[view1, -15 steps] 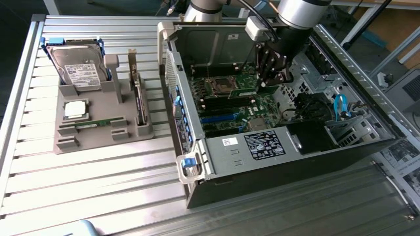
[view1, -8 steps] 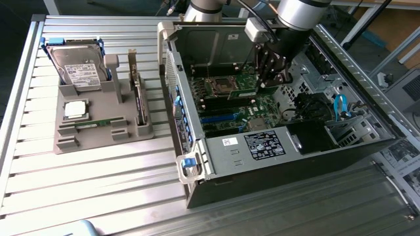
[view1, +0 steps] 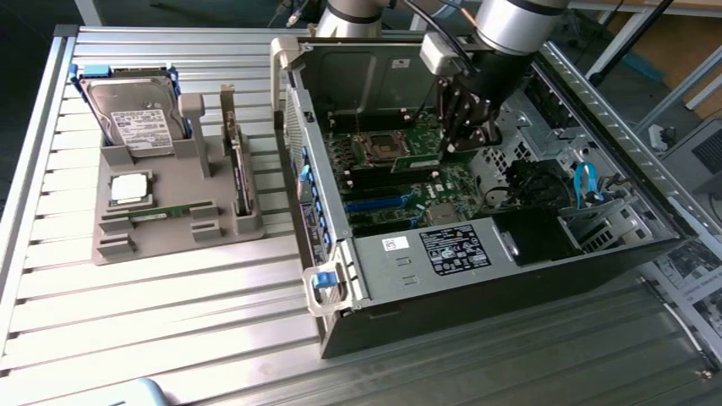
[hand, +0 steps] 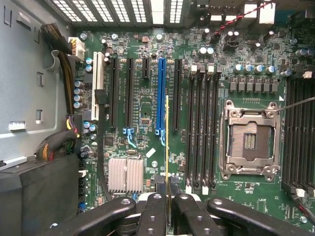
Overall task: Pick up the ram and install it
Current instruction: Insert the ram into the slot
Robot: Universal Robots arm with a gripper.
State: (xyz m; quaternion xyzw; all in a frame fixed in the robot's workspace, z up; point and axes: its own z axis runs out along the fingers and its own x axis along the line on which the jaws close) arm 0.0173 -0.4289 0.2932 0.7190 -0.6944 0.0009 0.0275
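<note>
My gripper [hand: 167,197] is shut on the ram [hand: 167,142]. I see the ram edge-on as a thin green and gold strip reaching out from between the black fingers [hand: 153,206] over the motherboard [hand: 142,73]. It hangs between the blue expansion slot [hand: 160,93] and the bank of black memory slots [hand: 202,128], apart from both. In the exterior view the gripper [view1: 465,139] is down inside the open computer case [view1: 451,254], with the ram [view1: 423,160] just above the board beside the processor socket [view1: 378,148].
The processor socket [hand: 250,140] lies beyond the memory slots, with more slots [hand: 298,132] past it. A cable bundle [hand: 61,98] runs along the case wall. On the exterior view's left, a grey tray [view1: 169,228] holds a hard drive [view1: 135,118], a silver chip [view1: 130,188] and an upright board [view1: 237,169].
</note>
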